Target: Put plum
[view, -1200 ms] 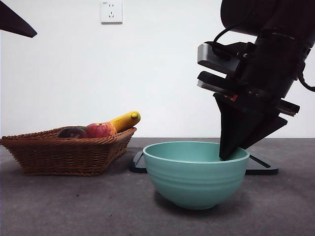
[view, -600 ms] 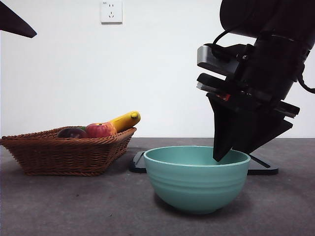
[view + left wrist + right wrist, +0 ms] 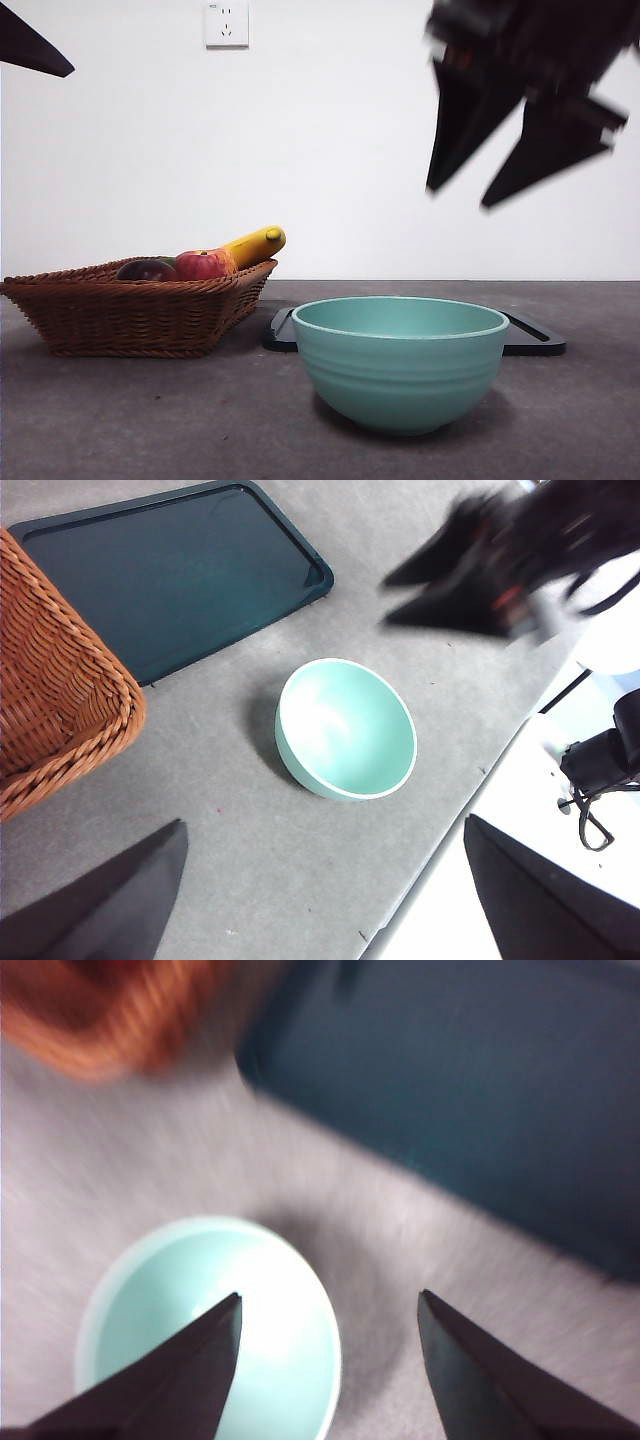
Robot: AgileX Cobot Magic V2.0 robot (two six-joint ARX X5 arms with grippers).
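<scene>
The plum (image 3: 147, 270) lies dark and glossy in the wicker basket (image 3: 130, 315) at the left, beside a red apple (image 3: 203, 265) and a banana (image 3: 255, 243). My right gripper (image 3: 458, 197) hangs blurred high above the teal bowl (image 3: 400, 360), open and holding nothing. In the right wrist view its jaws (image 3: 330, 1294) stand apart over the bowl (image 3: 180, 1320), which looks empty. My left gripper (image 3: 324, 820) is open and high up, looking down on the bowl (image 3: 345, 728); in the front view it shows only as a black tip (image 3: 30, 45) at the top left.
A dark flat tray (image 3: 535, 338) lies behind the bowl, seen also as the tray (image 3: 170, 570) next to the basket (image 3: 50, 690). The table's edge (image 3: 470, 810) runs close to the bowl on one side.
The right gripper has lifted from the bowl's rim to well above it, with its jaws spread wider. The bowl, basket and fruit stay put.
</scene>
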